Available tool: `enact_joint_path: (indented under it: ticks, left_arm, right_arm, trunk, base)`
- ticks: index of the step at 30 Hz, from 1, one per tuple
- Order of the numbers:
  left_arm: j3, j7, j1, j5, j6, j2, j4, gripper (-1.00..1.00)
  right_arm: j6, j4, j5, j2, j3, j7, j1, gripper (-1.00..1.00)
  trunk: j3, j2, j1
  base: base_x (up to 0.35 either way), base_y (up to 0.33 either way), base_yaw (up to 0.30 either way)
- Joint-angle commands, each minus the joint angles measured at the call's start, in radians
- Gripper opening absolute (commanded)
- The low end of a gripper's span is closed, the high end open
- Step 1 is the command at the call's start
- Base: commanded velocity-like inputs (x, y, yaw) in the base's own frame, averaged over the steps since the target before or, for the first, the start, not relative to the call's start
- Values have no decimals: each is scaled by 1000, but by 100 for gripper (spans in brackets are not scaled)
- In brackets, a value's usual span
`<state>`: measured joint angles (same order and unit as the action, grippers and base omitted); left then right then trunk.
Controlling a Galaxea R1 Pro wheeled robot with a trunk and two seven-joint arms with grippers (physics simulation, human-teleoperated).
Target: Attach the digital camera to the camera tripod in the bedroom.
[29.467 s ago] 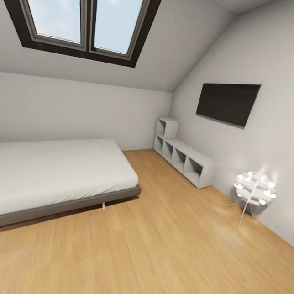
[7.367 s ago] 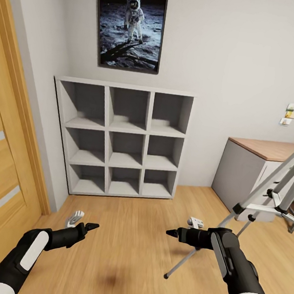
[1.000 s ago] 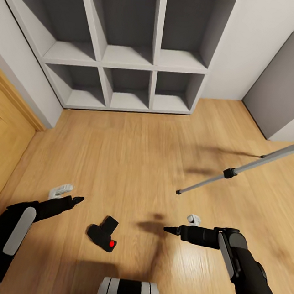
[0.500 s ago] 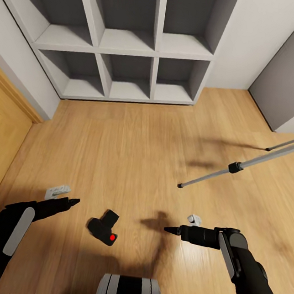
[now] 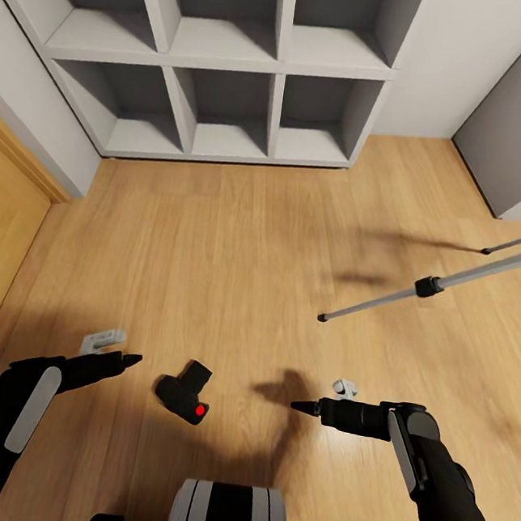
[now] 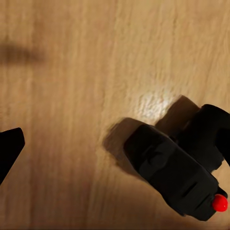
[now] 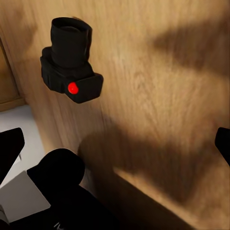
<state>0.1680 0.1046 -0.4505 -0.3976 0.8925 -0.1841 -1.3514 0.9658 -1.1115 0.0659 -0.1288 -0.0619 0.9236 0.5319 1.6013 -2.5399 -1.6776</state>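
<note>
The digital camera (image 5: 183, 398) lay on the floor (image 5: 254, 243) between the spread, empty left gripper (image 5: 109, 348) and right gripper (image 5: 321, 397).

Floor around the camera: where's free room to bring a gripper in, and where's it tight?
Open planks lie between the digital camera and the cube shelving, and between it and the camera tripod leg. It's tighter near the robot: the left gripper and right gripper flank it, with the robot's base just behind.
</note>
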Motion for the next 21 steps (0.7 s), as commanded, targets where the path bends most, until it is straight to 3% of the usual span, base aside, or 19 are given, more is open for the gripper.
enact_joint_path:
  ticks: [1,21]
  left_arm:
    - [2,9,0,7,5,-1,-1,100]
    - [-2,7,0,9,6,3,-3,100]
  right_arm:
    - [8,0,7,0,-1,-2,0,100]
    - [7,1,5,0,1,-2,0,100]
  trunk:
    - [5,0,0]
    - [78,-5,-9]
  base:
    - [0,0,0]
    - [0,0,0]
